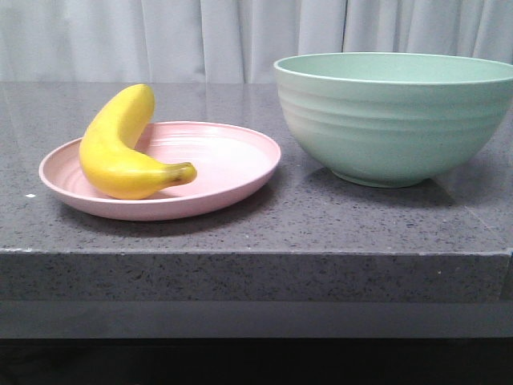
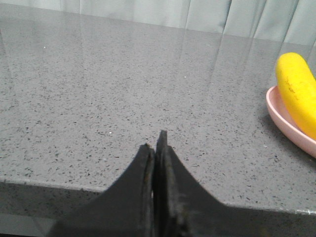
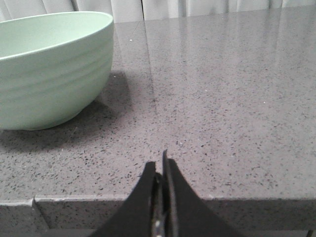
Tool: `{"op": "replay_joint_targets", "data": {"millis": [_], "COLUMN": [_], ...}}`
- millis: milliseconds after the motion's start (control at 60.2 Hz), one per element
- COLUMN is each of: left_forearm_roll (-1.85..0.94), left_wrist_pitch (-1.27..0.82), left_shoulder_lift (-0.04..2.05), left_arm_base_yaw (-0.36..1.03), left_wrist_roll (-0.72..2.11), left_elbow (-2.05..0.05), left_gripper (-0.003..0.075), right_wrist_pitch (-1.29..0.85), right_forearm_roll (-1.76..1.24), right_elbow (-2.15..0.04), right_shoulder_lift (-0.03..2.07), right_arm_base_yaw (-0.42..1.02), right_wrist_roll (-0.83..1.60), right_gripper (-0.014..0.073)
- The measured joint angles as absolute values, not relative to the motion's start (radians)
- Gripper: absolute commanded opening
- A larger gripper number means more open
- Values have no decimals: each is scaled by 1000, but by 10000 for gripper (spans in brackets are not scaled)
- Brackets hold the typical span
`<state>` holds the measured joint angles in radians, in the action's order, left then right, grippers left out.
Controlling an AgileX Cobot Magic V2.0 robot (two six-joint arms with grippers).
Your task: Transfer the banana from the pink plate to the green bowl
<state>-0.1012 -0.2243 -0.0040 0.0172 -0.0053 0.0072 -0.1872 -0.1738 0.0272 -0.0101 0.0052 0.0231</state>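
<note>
The yellow banana (image 1: 120, 152) lies curved on the left part of the pink plate (image 1: 232, 164), its dark stem tip toward the plate's middle. The mint-green bowl (image 1: 393, 120) stands to the right of the plate, apart from it. No gripper shows in the front view. My left gripper (image 2: 155, 140) is shut and empty, low at the counter's near edge, with the banana (image 2: 296, 91) and the plate's rim (image 2: 281, 116) off to its side. My right gripper (image 3: 160, 160) is shut and empty at the near edge, with the bowl (image 3: 49, 69) off to its side.
Both dishes stand on a grey speckled stone counter (image 1: 321, 224) with a thick front edge. A pale curtain (image 1: 240, 36) hangs behind the counter.
</note>
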Motion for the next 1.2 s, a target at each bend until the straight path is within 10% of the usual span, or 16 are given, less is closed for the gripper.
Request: {"op": "replay_joint_targets", "data": {"millis": [515, 931, 1047, 1197], "left_forearm_roll": [-107, -105, -107, -108], "left_wrist_pitch": [-193, -231, -232, -232], "left_shoulder_lift": [16, 424, 435, 435], "left_arm_base_yaw": [17, 17, 17, 17], "left_wrist_roll": [-5, -5, -5, -5], "left_elbow": [-139, -442, -448, -448], "left_gripper": [-20, -15, 117, 482], "right_wrist_pitch": [-297, -378, -378, -378], "right_forearm_roll": [-180, -182, -182, -182], "right_elbow": [-179, -477, -477, -478], "right_shoulder_lift": [-8, 332, 344, 344], "right_arm_base_yaw": [5, 5, 5, 5], "right_wrist_roll": [23, 23, 23, 23], "right_gripper": [-69, -57, 112, 480]}}
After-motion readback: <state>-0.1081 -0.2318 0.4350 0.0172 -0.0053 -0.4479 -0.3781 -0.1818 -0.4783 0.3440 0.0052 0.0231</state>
